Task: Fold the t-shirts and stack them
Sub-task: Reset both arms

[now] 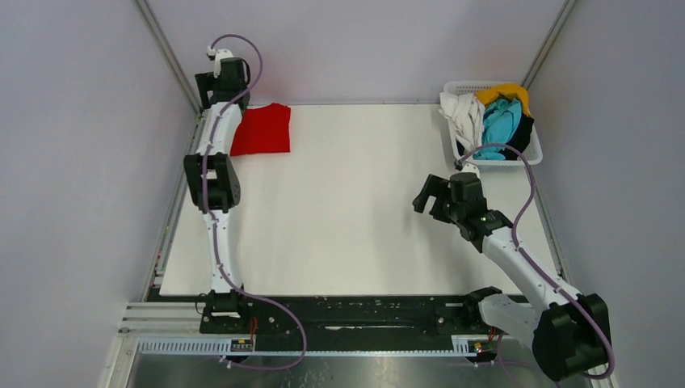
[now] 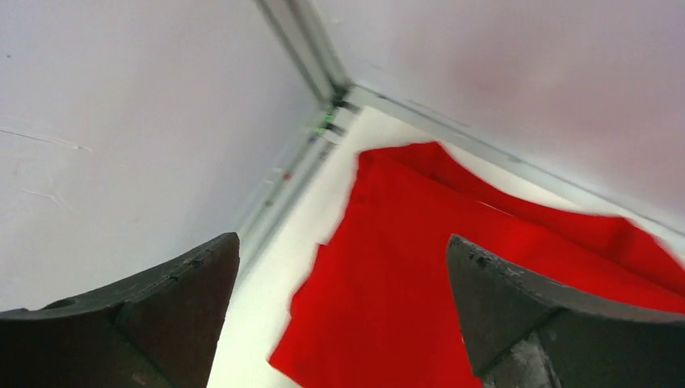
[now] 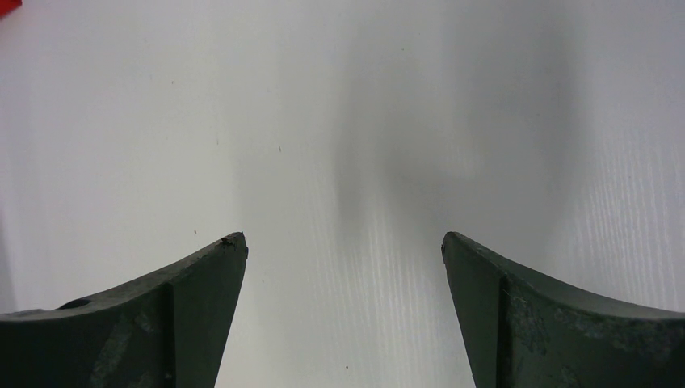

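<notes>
Soft red t-shirt lies folded rectangular on smooth white table.

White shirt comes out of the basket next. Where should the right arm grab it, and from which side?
Grip the white shirt where it bunches over the left rim of the basket, coming down from above on the table side. That hump stands clear of the turquoise shirt beside it, so the open jaws of the right gripper should catch white cloth alone.
</notes>
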Controlling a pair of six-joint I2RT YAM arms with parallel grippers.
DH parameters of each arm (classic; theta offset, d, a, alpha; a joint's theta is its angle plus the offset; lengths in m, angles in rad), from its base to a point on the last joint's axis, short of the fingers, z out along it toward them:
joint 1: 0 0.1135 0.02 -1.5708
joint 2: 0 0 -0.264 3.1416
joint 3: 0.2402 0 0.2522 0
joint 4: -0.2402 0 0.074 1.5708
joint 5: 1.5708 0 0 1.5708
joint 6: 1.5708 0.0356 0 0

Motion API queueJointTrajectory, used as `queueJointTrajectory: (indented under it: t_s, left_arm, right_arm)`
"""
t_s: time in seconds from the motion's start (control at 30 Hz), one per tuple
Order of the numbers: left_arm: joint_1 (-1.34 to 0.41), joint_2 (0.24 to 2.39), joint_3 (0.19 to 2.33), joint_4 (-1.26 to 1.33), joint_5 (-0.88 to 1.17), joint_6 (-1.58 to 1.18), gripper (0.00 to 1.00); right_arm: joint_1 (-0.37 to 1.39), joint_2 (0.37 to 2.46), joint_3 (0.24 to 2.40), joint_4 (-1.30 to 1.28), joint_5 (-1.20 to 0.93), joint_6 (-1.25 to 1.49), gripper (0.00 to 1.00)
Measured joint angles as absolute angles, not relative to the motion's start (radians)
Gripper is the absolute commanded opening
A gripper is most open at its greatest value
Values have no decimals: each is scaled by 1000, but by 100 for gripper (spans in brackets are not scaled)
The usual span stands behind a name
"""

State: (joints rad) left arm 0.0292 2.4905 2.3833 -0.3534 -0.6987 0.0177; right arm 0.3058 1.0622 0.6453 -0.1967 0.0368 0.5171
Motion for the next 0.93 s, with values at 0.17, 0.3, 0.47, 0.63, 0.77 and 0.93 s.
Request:
queueJointTrajectory:
  t_s: [0.17,0.3,0.47,0.63,0.77,0.93]
  left_arm:
    - [16,2220,2191,-426,-404,-218,99]
    - [-48,1951,1942,-412,-271,-398,99]
    - [-275,1554,1415,-355,-259,-511,99]
    - [-519,1261,989,-348,-277,-569,99]
    - [-592,1043,801,-416,-304,-605,99]
    - [-593,848,791,-471,-413,-630,99]
  right_arm:
    - [306,942,581,-213,80,558,99]
    - [306,832,545,-262,166,610,99]
    - [306,707,505,-313,236,607,100]
    - [306,628,477,-337,303,598,99]
    - [306,619,460,-342,345,580,99]
    - [306,622,434,-331,358,553,100]
